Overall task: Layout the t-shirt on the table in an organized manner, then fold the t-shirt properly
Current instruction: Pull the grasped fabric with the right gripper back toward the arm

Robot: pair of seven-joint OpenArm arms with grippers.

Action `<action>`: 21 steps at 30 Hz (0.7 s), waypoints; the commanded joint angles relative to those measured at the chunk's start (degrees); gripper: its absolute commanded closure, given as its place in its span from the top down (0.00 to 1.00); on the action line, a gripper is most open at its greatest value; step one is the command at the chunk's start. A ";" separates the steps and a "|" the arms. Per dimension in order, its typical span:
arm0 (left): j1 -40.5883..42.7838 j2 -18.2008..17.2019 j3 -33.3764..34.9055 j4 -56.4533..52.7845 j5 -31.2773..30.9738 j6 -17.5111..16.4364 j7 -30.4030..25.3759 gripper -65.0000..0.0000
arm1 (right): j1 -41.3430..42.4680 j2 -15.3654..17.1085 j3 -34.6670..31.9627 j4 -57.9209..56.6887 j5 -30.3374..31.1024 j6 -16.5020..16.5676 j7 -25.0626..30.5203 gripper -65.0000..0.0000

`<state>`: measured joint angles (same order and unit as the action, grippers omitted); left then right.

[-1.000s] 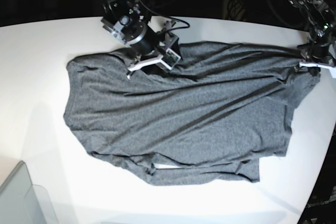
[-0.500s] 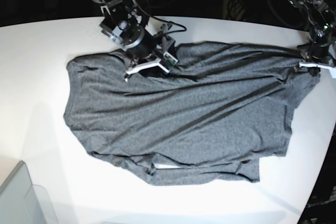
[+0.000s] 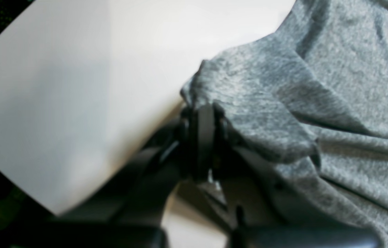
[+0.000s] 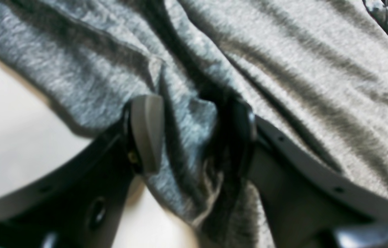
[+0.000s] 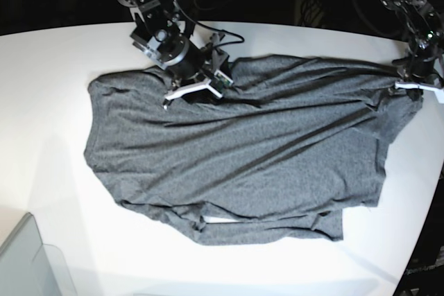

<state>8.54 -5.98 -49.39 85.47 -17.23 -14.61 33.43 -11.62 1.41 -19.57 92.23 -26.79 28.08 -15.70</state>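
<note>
The dark-grey t-shirt [image 5: 236,157] lies spread and wrinkled across the white table [image 5: 48,88]. My right gripper [image 5: 196,88] hovers at the shirt's far edge, left of the middle. In the right wrist view the right gripper [image 4: 192,137] is open, and a raised fold of the t-shirt [image 4: 187,113] lies between its fingers. My left gripper [image 5: 415,86] is at the shirt's far right corner. In the left wrist view the left gripper [image 3: 202,115] is shut on a pinch of the t-shirt [image 3: 255,103], over the table top.
A translucent grey bin [image 5: 28,261] fills the near left corner. The table's curved edge [image 5: 416,240] runs close to the shirt on the right. A dark background with cables lies behind the table.
My right gripper has dipped slightly at the shirt's far edge, jaws unchanged. The left gripper and the shirt's outline have stayed put.
</note>
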 commanded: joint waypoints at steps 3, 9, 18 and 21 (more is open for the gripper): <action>-0.49 -0.92 -0.15 0.81 -0.57 0.06 -1.47 0.01 | 1.20 -0.22 0.01 -0.31 0.54 -0.16 1.33 0.46; -0.49 -0.92 -0.15 0.81 -0.57 0.06 -1.56 0.01 | 1.73 -0.22 0.01 -1.02 0.54 -0.16 1.33 0.45; -1.37 -0.92 -0.15 0.81 -0.57 0.06 -1.39 0.01 | 2.17 -0.22 0.01 -1.28 0.54 -0.16 1.33 0.14; -1.63 -0.92 -0.15 0.81 -0.57 0.06 -1.39 0.01 | 1.90 -0.22 0.98 -1.02 0.54 -0.16 1.33 0.04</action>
<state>7.46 -5.98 -49.39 85.45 -17.41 -14.61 33.43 -10.11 1.34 -18.76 90.15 -26.59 28.10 -15.62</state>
